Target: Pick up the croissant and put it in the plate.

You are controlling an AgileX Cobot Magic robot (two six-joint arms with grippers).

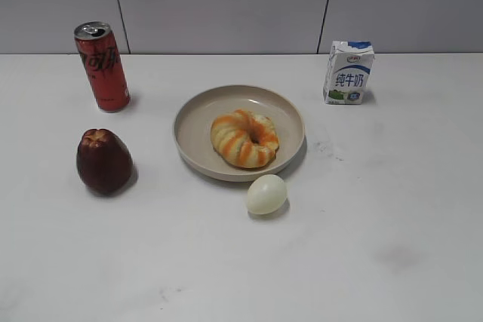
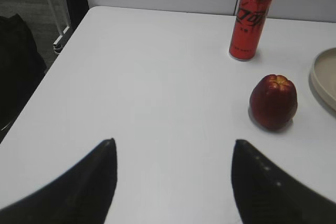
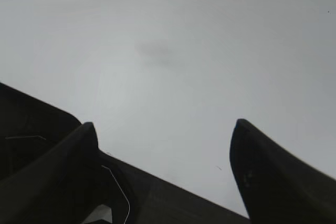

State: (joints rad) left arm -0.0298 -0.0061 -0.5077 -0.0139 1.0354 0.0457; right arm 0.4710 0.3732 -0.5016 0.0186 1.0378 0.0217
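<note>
The croissant (image 1: 244,138), curled with orange and cream stripes, lies inside the round beige plate (image 1: 196,122) at the middle of the white table. A sliver of the plate's rim shows at the right edge of the left wrist view (image 2: 324,77). Neither gripper shows in the exterior view. My left gripper (image 2: 174,142) is open and empty over bare table, left of the plate. My right gripper (image 3: 165,125) is open and empty over bare table near the front edge.
A pale egg (image 1: 266,194) sits just in front of the plate. A dark red apple-like fruit (image 1: 103,161) (image 2: 273,102) and a red soda can (image 1: 102,66) (image 2: 250,23) stand at the left. A milk carton (image 1: 349,73) stands at the back right.
</note>
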